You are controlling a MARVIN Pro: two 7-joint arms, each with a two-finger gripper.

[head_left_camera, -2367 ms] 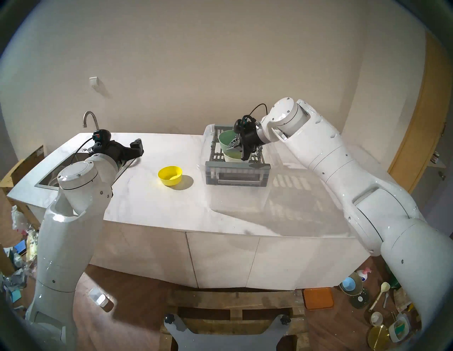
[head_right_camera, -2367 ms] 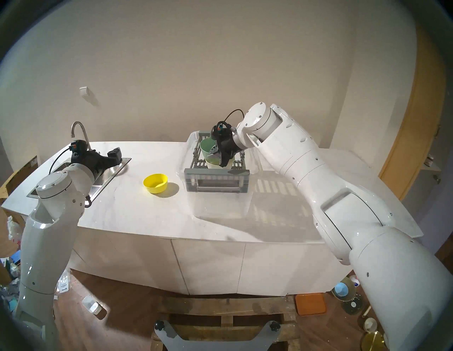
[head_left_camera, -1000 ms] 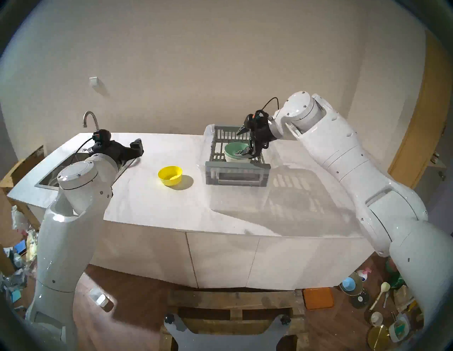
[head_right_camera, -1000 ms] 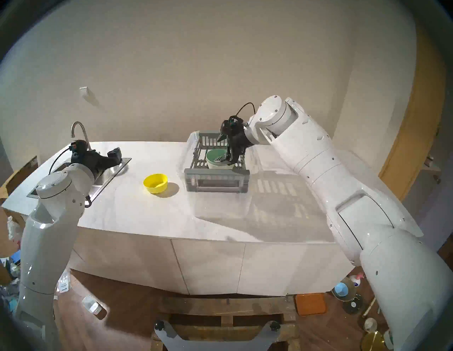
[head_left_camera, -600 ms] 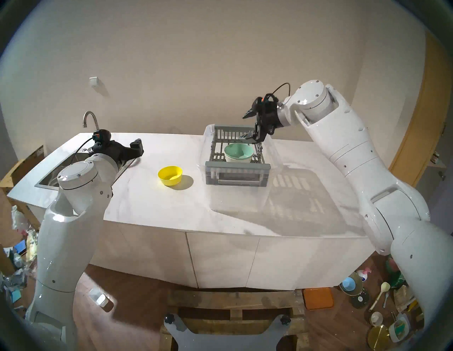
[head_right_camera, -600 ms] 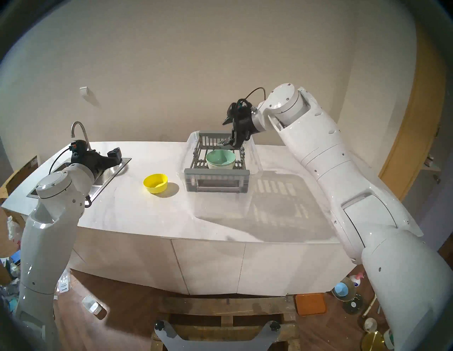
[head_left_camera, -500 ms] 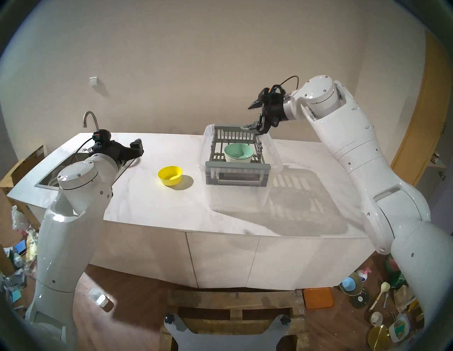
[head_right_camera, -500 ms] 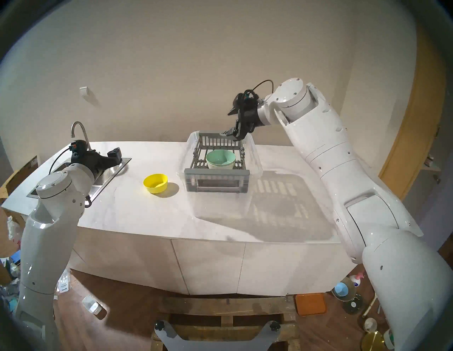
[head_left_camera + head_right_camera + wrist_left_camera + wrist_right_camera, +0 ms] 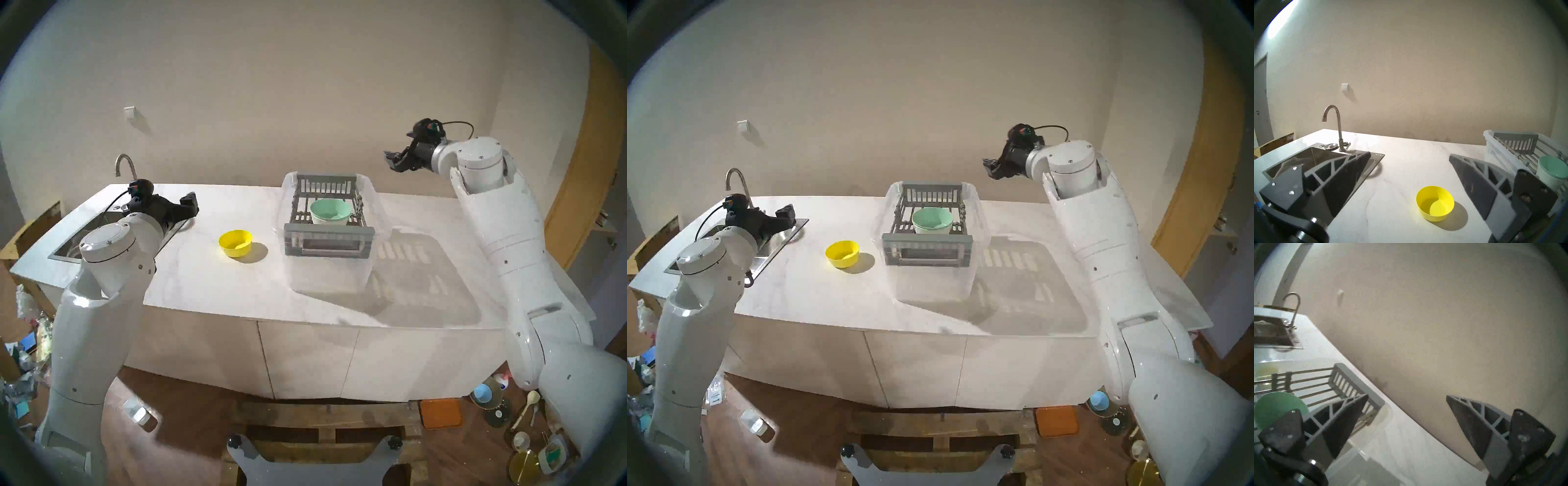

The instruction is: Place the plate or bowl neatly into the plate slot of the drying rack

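- Two bowls are in play: the mint-green bowl (image 9: 329, 211) sits mouth-up on the bars of the grey drying rack (image 9: 328, 213), toward its near right corner, and the yellow bowl (image 9: 235, 243) stands mouth-up on the white counter (image 9: 210, 271), just left of the rack.
- Right gripper (image 9: 393, 162) hangs high in the air, up and to the right of the rack, fingers spread wide and holding nothing.
- Left gripper (image 9: 1409, 162) hovers beside the sink (image 9: 73, 242), fingers also wide apart and empty; its wrist view frames the yellow bowl between them.
- My read: the yellow bowl is next, and the left arm is the closer one.
- To do it well, pinch one wall of the bowl at the rim, lift clear of the clear tub (image 9: 330, 281) wall, then tip it on edge so it drops into a plate slot (image 9: 303, 217).
- The rack's long axis runs from the robot toward the wall; the free gaps lie left of and behind the green bowl.
- Neither bowl has a long axis; both open straight up.
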